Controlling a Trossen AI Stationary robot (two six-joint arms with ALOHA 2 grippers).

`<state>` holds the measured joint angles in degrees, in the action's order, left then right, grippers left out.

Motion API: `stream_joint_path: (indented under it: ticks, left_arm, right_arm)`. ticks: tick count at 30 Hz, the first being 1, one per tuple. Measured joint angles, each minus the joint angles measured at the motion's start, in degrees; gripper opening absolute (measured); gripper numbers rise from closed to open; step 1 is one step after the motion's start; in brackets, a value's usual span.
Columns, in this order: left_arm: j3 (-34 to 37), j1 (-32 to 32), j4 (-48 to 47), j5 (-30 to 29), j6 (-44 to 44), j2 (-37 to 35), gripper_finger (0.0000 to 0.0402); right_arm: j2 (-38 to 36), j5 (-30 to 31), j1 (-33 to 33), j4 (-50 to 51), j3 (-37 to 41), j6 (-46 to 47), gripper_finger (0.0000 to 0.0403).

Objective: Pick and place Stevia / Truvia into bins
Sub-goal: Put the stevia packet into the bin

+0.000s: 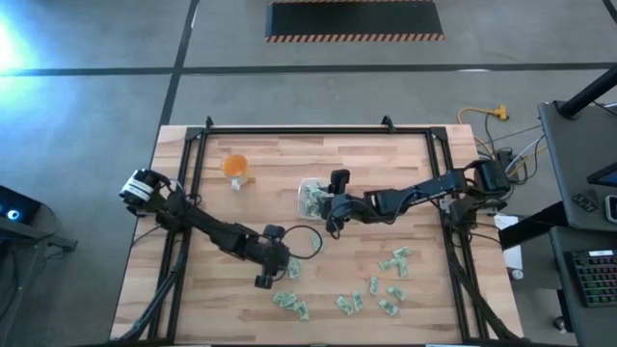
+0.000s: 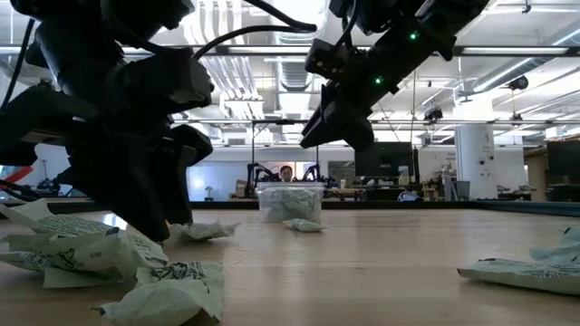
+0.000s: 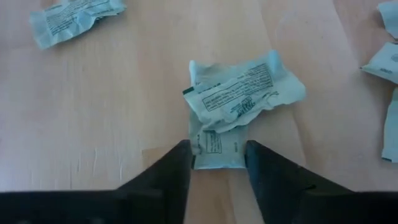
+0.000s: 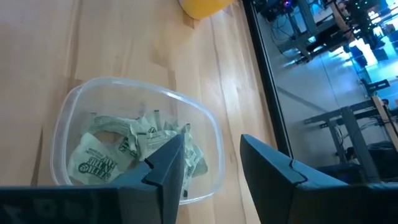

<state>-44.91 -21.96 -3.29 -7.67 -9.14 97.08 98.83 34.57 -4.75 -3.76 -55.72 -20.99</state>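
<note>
Stevia sachets, pale green and white, lie scattered on the wooden table. Two overlapping sachets (image 3: 239, 93) lie in front of my left gripper (image 3: 217, 163) (image 1: 277, 271). It is open, with a finger on either side of the lower sachet's near end. The clear bin (image 1: 310, 198) (image 4: 68, 124) stands mid-table and holds several sachets (image 4: 134, 146). My right gripper (image 4: 211, 165) (image 1: 334, 207) hangs open above the bin's right rim with nothing between its fingers. In the low view it hangs above the bin (image 2: 290, 201). My left gripper's fingers (image 3: 177, 165) stand close against the two side edges of the lower sachet's near end (image 3: 217, 152). They come slanting down from the table's left. I cannot tell whether they touch it. The sachet lies flat on the table under the crumpled one.
More loose sachets (image 1: 390, 284) are spread over the table's near half and right side. A small orange cup (image 1: 236, 167) stands at the far left. A black cable loop (image 1: 307, 241) lies near my left wrist, and a black frame (image 1: 308, 130) runs round the table.
</note>
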Motion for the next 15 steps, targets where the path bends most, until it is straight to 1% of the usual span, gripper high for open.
stream_joint_path:
  ticks: [6,8,11,13,15]
  left_arm:
    - [0.0,0.2,-1.3,-1.8,1.9,-0.8,0.0022]
    - [0.0,0.2,-2.4,-3.7,2.1,-1.4,0.0008]
    - [0.1,0.3,-4.3,-9.7,2.2,-2.4,0.0010]
    - [-0.4,0.0,-5.6,-16.2,2.2,-3.2,0.0007]
    - [-1.0,-0.9,-6.6,-23.8,3.4,-3.5,0.0003]
  right_arm:
    - [0.0,0.0,0.0,0.6,0.0,0.0,0.0145]
    - [0.0,0.0,0.0,0.6,0.0,0.0,0.0143]
    - [-0.1,0.0,0.0,0.7,0.0,0.0,0.0141]
    - [-0.2,0.0,0.0,1.0,0.0,0.0,0.0141]
    - [-0.4,0.0,0.0,1.8,0.0,-0.1,0.0142]
